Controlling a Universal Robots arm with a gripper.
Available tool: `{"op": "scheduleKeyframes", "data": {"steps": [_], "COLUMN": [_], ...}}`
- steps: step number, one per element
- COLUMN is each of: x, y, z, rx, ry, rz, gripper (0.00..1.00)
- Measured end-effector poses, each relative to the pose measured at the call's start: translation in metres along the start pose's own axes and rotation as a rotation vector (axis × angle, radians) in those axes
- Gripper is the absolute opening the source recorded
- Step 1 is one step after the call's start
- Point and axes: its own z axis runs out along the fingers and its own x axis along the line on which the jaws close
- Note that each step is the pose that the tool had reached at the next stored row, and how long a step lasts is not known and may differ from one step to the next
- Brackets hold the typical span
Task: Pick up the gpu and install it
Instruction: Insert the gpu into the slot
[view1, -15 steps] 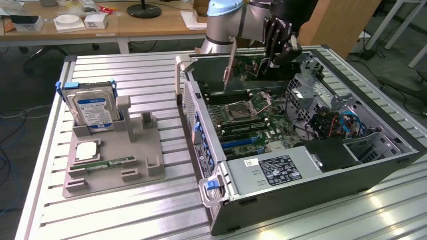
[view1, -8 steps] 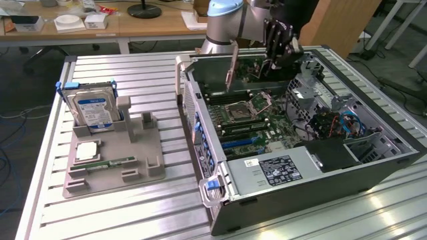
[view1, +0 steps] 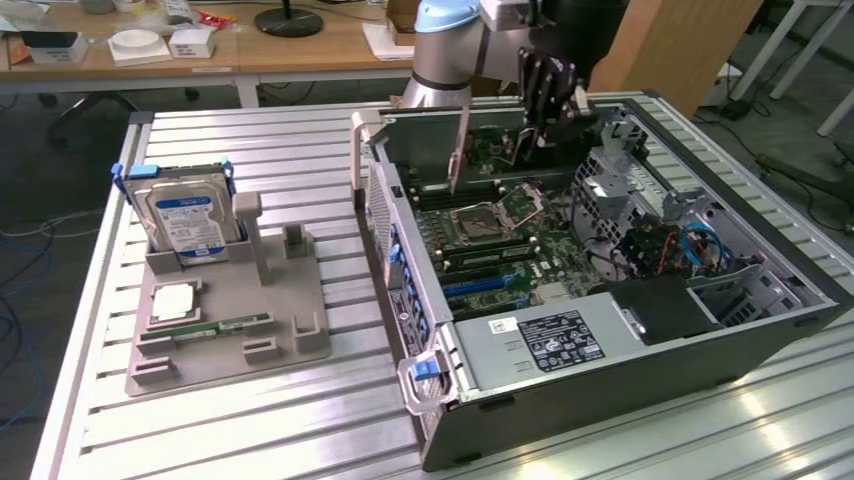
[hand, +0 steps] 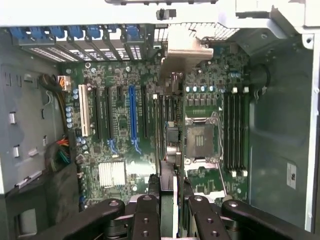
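- The gripper (view1: 545, 128) hangs over the open computer case (view1: 747, 330), its fingers (hand: 149, 202) drawn narrow and clamped on the gpu (hand: 169, 165).
- The gpu is off the table and held on edge above the motherboard (hand: 120, 150), not yet seated. Its metal end bracket (view1: 462, 150) hangs at the exterior view's left, by the case's rear wall.
- The card's long axis runs out from the gripper toward the blue-latched rear slot openings (hand: 90, 32), parallel to the expansion slots.
- In the wrist view the card sits between the CPU socket (hand: 202, 140) and the row of slots, so the blue slot (hand: 132, 112) lies off to one side of it. In the exterior view that is toward the near end of the case.
- I judge the card square to the slots but offset sideways and well above them.
- The case lies on its side on a slatted metal table (view1: 307, 420).
- To the exterior view's left stands a grey fixture tray (view1: 300, 340) with an upright hard drive (view1: 187, 225) and a memory stick (view1: 220, 326).
- Wooden desks (view1: 267, 55) stand far behind.
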Motion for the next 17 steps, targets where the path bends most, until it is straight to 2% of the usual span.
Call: {"op": "scheduleKeyframes", "data": {"steps": [6,7,9,11,13,17], "x": [0.002,0.002,0.003,0.003,0.004,0.004], "y": [0.0041,0.0046,0.0057,0.0066,0.0069,0.0086], "z": [0.0104,0.0112,0.012,0.0141,0.0173,0.0245], "rx": [0.0003,0.0005,0.0011,-0.0005,-0.0028,-0.0067], "ry": [0.0023,0.0051,0.0178,0.0233,0.0248,0.0242], "rz": [0.007,0.007,0.006,0.006,0.005,-0.019], "gripper": [0.27,0.27,0.27,0.27,0.27,0.27]}}
